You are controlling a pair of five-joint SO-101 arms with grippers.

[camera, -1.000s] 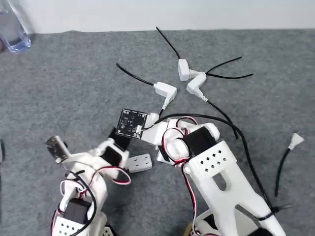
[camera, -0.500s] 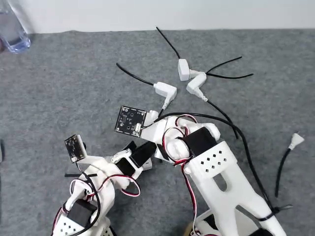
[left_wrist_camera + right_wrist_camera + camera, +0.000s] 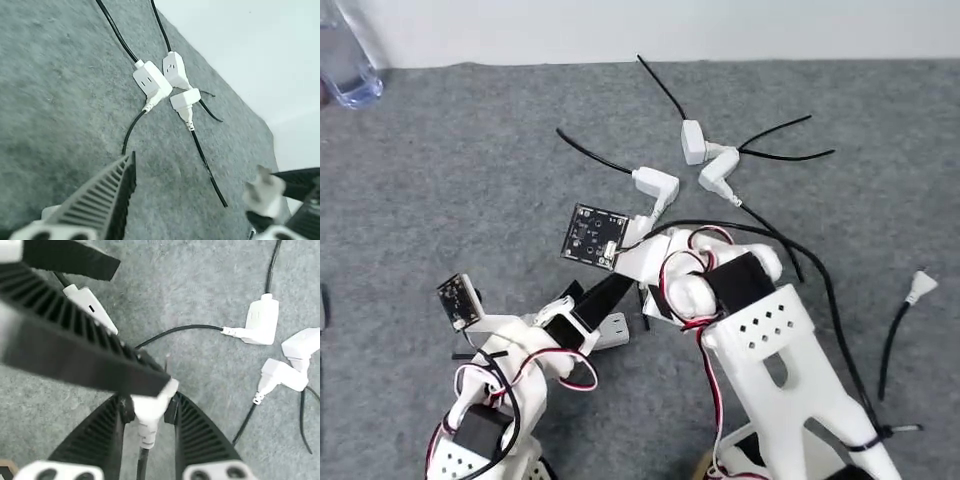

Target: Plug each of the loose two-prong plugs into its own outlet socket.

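The right hand (image 3: 148,407) pinches a white plug (image 3: 149,416) by its body, leaving the prongs free, presumably for insertion. The left hand (image 3: 603,300) is spread in the air near that plug, likely ready to steady it.

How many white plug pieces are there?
6 pieces: three clustered far back, one near the right edge, one by the left jaws, one plug in the right jaws. Arms may hide more.
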